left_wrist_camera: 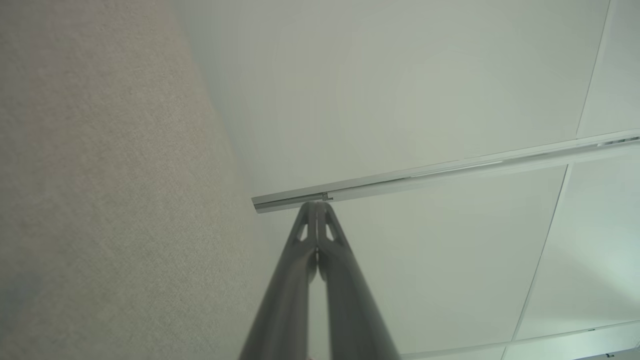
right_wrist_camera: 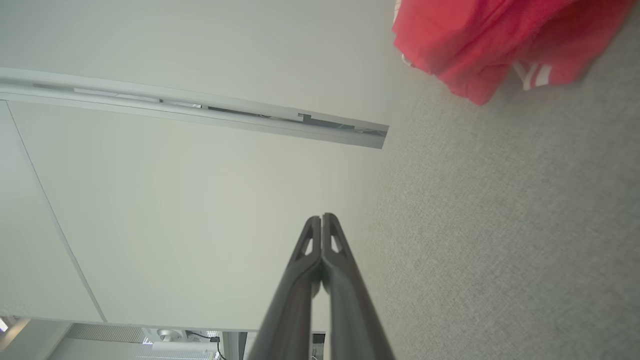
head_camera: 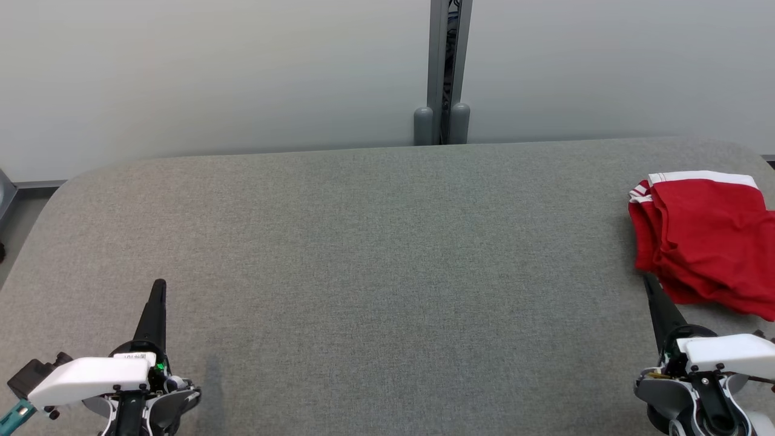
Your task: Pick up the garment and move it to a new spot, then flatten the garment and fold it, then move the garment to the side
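The garment (head_camera: 708,233) is red with white stripes, lying folded in a loose pile at the far right of the grey table (head_camera: 375,260). It also appears at the top right of the right wrist view as the garment (right_wrist_camera: 480,45). My right gripper (head_camera: 648,280) is shut and empty, its tips just in front of the garment's near left corner. My left gripper (head_camera: 159,284) is shut and empty at the lower left, far from the cloth. In the wrist views the left gripper (left_wrist_camera: 317,204) and right gripper (right_wrist_camera: 322,216) show fingers pressed together.
A pale partition wall (head_camera: 212,72) runs behind the table, with a grey post (head_camera: 447,72) at its middle. The table's left corner (head_camera: 72,181) is rounded, and floor shows beyond it.
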Tool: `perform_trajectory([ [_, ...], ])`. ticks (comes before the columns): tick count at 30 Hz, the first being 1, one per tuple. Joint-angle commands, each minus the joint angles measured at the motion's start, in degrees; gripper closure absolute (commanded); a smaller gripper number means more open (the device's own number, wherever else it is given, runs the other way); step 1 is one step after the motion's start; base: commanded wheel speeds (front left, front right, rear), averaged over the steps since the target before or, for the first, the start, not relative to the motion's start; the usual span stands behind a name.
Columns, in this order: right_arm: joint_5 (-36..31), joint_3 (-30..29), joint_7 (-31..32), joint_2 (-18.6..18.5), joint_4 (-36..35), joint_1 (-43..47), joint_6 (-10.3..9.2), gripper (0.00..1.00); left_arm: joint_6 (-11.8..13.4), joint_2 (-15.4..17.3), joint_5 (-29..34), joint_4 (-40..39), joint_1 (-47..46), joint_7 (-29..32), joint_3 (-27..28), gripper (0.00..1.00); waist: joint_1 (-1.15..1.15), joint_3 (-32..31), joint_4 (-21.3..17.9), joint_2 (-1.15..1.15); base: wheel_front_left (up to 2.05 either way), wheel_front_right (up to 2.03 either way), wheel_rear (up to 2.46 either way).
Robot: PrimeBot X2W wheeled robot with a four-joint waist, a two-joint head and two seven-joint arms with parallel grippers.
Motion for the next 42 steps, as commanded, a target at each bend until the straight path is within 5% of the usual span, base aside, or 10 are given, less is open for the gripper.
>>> perform_trajectory([
  [1,1.46,-0.46,0.50,-0.29,0.15,-1.05,0.00,1.00,-0.46,0.29,-1.31,-0.17,-1.38,0.42,0.46,1.00,0.00,0.05,0.00,0.00,0.00,0.00,0.00],
  [20,8.71,-1.83,2.62,-0.17,0.39,-1.98,0.00,1.00,-1.26,0.32,-8.21,0.18,-2.59,2.43,1.86,1.00,0.00,0.60,-0.07,0.00,0.00,0.00,0.00],
  [42,8.32,-2.10,2.75,0.06,0.38,-1.94,0.00,1.00,-1.14,0.31,-8.07,0.16,-2.57,2.44,1.81,1.00,0.00,0.61,-0.07,0.00,0.00,0.00,0.00],
])
